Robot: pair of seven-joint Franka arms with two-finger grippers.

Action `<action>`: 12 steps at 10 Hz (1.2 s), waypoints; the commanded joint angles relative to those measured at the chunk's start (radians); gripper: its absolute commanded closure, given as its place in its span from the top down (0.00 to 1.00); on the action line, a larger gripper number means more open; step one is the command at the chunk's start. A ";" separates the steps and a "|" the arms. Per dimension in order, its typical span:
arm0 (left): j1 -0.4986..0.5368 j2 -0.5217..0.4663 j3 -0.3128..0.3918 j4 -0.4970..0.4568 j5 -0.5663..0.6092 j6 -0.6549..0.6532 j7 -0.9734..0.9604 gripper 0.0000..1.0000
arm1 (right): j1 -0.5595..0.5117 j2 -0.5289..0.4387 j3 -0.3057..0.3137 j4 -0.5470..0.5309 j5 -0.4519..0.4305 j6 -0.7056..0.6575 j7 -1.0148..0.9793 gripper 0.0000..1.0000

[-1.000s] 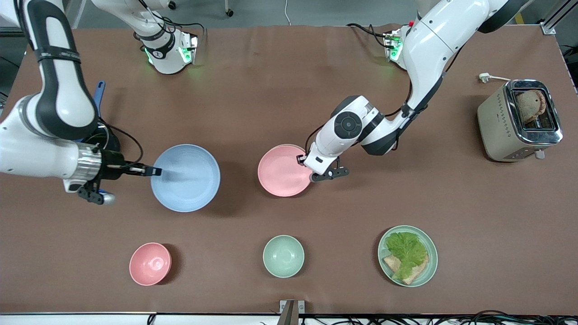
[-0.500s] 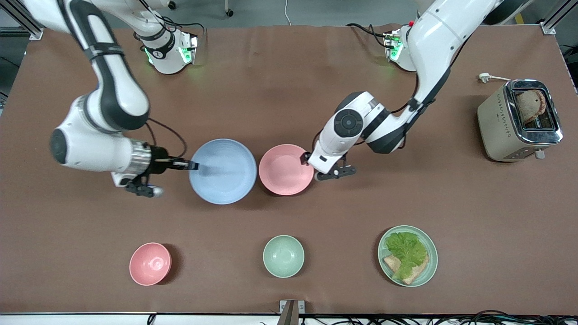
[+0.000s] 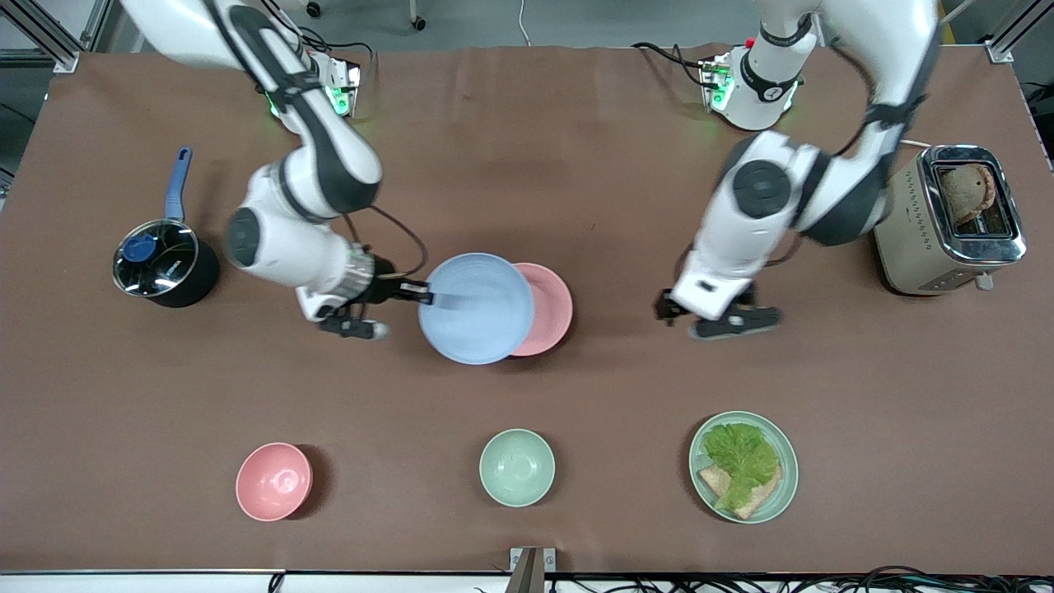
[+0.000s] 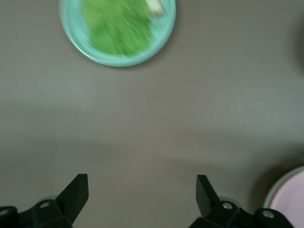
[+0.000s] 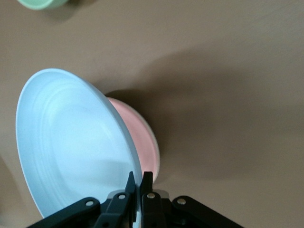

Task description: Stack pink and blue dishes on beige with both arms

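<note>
My right gripper (image 3: 424, 294) (image 5: 138, 178) is shut on the rim of the light blue plate (image 3: 476, 308) (image 5: 71, 142). It holds the plate tilted, partly over the pink plate (image 3: 547, 309) (image 5: 140, 142), which lies on the table. Blue hides the pink plate's side toward the right arm's end. A thin pale rim (image 5: 155, 151) shows under the pink plate's edge; I cannot tell whether it is the beige plate. My left gripper (image 3: 700, 317) (image 4: 142, 183) is open and empty over bare table, off the pink plate (image 4: 289, 202) toward the left arm's end.
A black saucepan (image 3: 156, 263) with a blue handle stands at the right arm's end and a toaster (image 3: 947, 218) at the left arm's end. Nearer the front camera sit a pink bowl (image 3: 274, 481), a mint-green bowl (image 3: 517, 467) and a mint plate with lettuce and bread (image 3: 743, 467) (image 4: 118, 31).
The right gripper has carried the blue plate toward the left arm's end until it overlaps the pink plate. The left gripper has drawn away from the pink plate's edge toward the toaster.
</note>
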 commanded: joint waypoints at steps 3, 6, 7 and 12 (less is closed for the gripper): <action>-0.014 -0.240 0.209 -0.034 -0.146 -0.093 0.318 1.00 | 0.104 0.077 0.003 -0.013 -0.012 0.147 0.037 0.03; -0.005 -0.308 0.276 0.151 -0.233 -0.369 0.499 1.00 | 0.106 0.083 0.003 -0.044 -0.012 0.154 0.037 0.04; -0.005 -0.303 0.297 0.245 -0.233 -0.499 0.553 1.00 | 0.108 0.085 0.003 -0.050 -0.012 0.165 0.037 0.04; 0.024 -0.289 0.319 0.451 -0.219 -0.781 0.630 1.00 | 0.115 0.109 0.003 -0.055 -0.012 0.193 0.031 0.70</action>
